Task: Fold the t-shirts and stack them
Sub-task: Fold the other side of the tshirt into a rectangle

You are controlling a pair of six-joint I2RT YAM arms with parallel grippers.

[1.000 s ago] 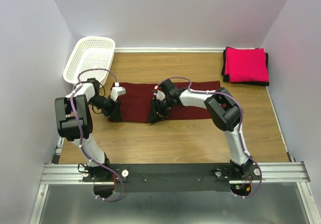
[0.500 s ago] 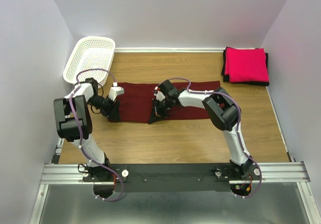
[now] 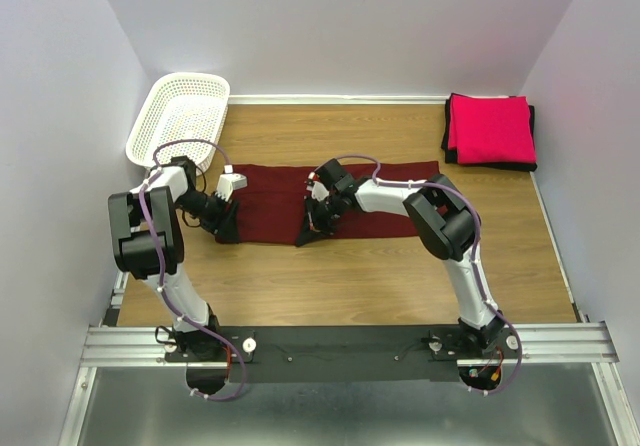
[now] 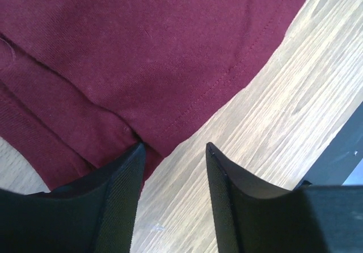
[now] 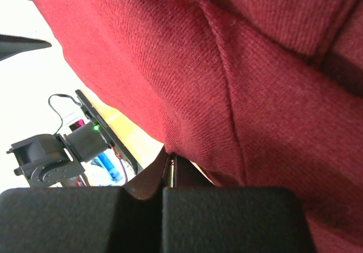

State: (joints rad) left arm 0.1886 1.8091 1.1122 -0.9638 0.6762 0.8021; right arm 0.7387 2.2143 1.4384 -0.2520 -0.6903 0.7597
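Top view and both wrist views. I see the maroon shirt (image 3: 345, 198) laid as a long flat band across the middle of the table (image 3: 350, 276), running left to right, with both arms bent in over its near edge. The left gripper (image 4: 173, 151) sits at the band's left near corner, jaws moderately apart and holding nothing. One finger (image 4: 122, 190) lies over the corner of the cloth, the other over bare wood just beside the stitched hem. The right gripper (image 5: 169, 163) is at the near edge, toward the middle of the band. Its jaws are drawn fully together on the hem, and its wrist view shows the cloth rising from the fingertips and filling the frame. The pink shirt (image 3: 488, 128) lies folded square in the far right corner, on top of the black shirt (image 3: 448, 146), which shows only as a dark border around it. The basket (image 3: 180, 116) stands in the far left corner, close beside the maroon shirt.
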